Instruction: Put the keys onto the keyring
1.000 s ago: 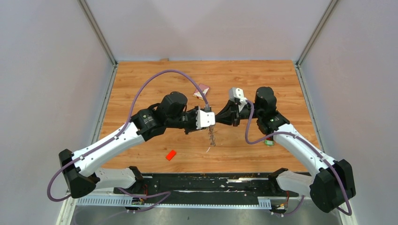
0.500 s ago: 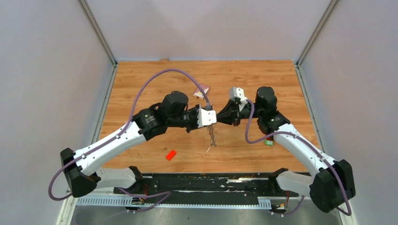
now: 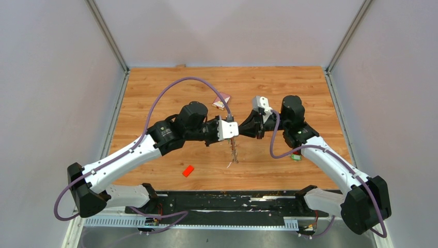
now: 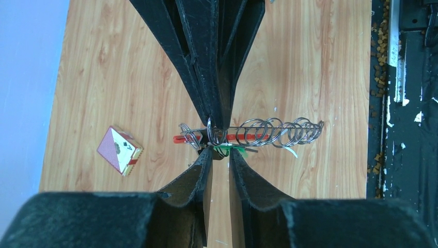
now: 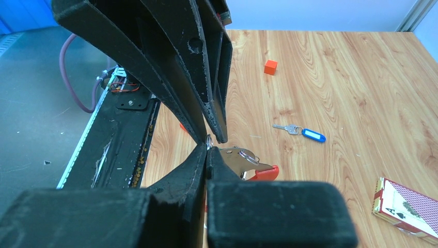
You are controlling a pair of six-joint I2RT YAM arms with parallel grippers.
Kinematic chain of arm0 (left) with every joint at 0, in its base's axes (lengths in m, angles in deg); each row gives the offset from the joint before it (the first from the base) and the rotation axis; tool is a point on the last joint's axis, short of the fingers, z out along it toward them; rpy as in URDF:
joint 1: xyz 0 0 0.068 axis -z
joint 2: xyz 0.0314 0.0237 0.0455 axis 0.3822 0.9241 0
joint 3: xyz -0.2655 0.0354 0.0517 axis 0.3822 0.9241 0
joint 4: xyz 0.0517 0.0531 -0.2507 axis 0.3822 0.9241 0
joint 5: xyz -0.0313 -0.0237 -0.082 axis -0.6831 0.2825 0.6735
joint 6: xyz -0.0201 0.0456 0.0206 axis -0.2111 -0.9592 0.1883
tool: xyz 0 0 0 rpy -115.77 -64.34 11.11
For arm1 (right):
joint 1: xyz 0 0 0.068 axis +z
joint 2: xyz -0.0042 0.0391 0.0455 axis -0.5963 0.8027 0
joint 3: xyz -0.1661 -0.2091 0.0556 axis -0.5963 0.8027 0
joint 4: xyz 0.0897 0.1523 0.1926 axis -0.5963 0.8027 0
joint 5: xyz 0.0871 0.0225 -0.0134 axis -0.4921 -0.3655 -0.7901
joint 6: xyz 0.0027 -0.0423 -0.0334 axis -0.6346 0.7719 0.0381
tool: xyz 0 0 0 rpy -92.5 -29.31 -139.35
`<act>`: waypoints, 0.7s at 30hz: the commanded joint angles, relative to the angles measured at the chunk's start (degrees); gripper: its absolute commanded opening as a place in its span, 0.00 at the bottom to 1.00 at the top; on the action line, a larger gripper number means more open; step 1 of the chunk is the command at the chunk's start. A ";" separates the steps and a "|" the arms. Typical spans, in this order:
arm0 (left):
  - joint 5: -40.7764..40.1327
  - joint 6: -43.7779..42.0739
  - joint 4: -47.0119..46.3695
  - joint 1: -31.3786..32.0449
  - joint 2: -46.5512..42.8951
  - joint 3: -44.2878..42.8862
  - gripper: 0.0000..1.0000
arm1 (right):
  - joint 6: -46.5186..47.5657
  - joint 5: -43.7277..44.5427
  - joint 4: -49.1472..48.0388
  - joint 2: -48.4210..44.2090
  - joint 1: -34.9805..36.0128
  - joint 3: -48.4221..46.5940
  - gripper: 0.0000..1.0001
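Note:
The keyring (image 3: pixel 234 150) hangs between both grippers above mid-table. In the left wrist view it shows as silver wire coils (image 4: pixel 268 133) with a red strap behind. My left gripper (image 3: pixel 231 130) is closing on it, with a small green bit (image 4: pixel 229 151) at its fingertips. My right gripper (image 3: pixel 240 129) meets it tip to tip and is shut on a thin ring of the bunch. A silver plate and red end (image 5: pixel 263 171) hang beside the right gripper's fingers. A green-tagged key (image 3: pixel 295 157) lies by the right arm. A blue-tagged key (image 5: pixel 306 133) lies on the table. The black-tagged key is out of view.
A playing-card box (image 3: pixel 222 101) lies behind the grippers and also shows in the left wrist view (image 4: pixel 120 150). A small flat orange-red block (image 3: pixel 188 171) lies front left. An orange cube (image 5: pixel 270 67) sits further off. The black base rail (image 3: pixel 227 199) runs along the near edge.
The left arm's elbow has crept slightly towards the centre. Both grippers stay close together with the bunch hanging below; it has barely moved.

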 commanded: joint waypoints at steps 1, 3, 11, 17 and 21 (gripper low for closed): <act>1.53 1.54 -2.19 -0.23 0.05 -0.10 0.23 | 0.94 -1.33 -1.38 -1.65 -0.13 -2.22 0.00; 2.03 1.75 -1.92 -0.26 0.43 -0.45 0.21 | 1.03 -1.33 -1.38 -1.60 -0.14 -2.22 0.00; 3.09 2.12 -1.16 -0.27 1.37 -1.40 0.06 | 0.91 -1.25 -1.50 -1.51 -0.12 -2.21 0.00; 3.55 3.14 -2.07 -0.23 1.89 -0.57 0.00 | -2.19 1.29 -2.60 -1.69 -0.12 -2.51 0.00; 2.81 4.78 -2.92 -0.23 3.30 -1.08 0.00 | -6.72 4.05 -4.71 -1.22 -0.16 -2.57 0.00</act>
